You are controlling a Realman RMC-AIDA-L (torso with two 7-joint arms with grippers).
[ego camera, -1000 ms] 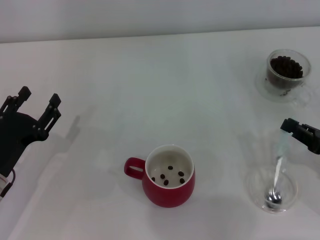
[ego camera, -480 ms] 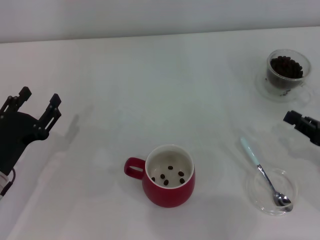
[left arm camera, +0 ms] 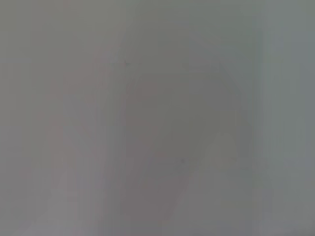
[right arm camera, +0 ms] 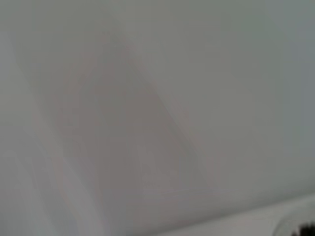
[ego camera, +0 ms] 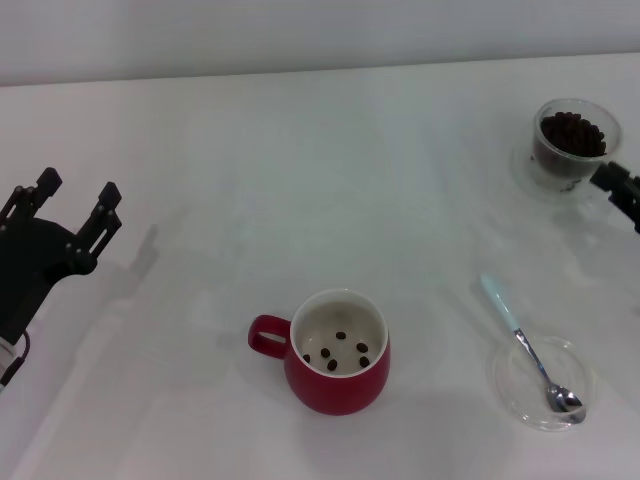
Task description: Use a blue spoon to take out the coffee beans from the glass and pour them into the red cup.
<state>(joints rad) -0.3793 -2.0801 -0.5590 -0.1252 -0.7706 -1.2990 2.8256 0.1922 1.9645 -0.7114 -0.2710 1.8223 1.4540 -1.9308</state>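
The red cup (ego camera: 338, 352) stands near the front centre, its handle toward my left, with several coffee beans (ego camera: 341, 351) in its cream inside. The glass (ego camera: 573, 140) at the far right holds a heap of dark beans (ego camera: 572, 131). The blue spoon (ego camera: 528, 346) lies free, its metal bowl resting in a flat clear dish (ego camera: 512, 385) and its pale handle pointing up and left onto the table. Only a black tip of my right gripper (ego camera: 622, 187) shows at the right edge, just in front of the glass. My left gripper (ego camera: 78, 188) hangs open and empty at the far left.
The white table top (ego camera: 300, 180) stretches between the cup, the glass and the left arm. Both wrist views show only blurred pale surface, save for a bit of the glass and its dark beans at the bottom right corner of the right one.
One second ago my right gripper held the spoon upright in the dish. It let go; the spoon now lies tilted, and the gripper has drawn back right toward the glass. The left arm is still.
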